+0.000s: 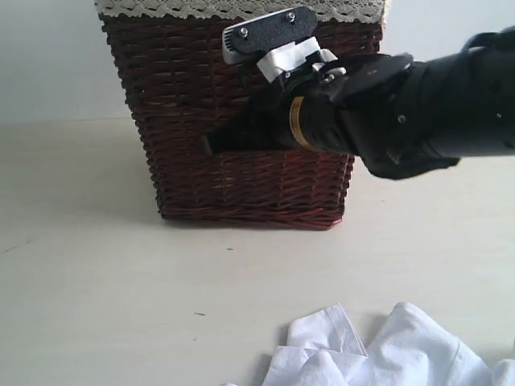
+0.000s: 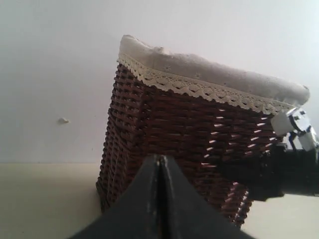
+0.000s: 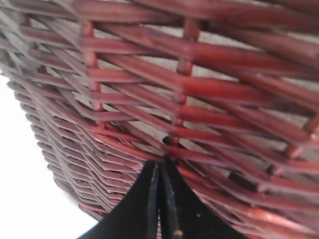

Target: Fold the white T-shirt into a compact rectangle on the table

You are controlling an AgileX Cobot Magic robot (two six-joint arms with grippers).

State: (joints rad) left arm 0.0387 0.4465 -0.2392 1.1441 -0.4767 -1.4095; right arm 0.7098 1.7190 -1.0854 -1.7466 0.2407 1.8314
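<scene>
I see the pale bench (image 1: 96, 265) running wide, with the basket (image 1: 185, 96) standing at its far middle. The shirt (image 1: 402, 346) lies crumpled on the bench at the near right, well apart from the basket. My right hand (image 3: 159, 172) is pressed together and empty, its tips just at the basket's near wall. My left hand (image 2: 159, 164) is likewise together, holding nothing, facing a basket corner.

Counted four kinds of things.
Found one wicker basket (image 1: 241, 185), one white T-shirt (image 1: 406, 350), one table (image 1: 96, 281), plus two grippers: one left gripper (image 2: 160, 158), one right gripper (image 3: 160, 164).
</scene>
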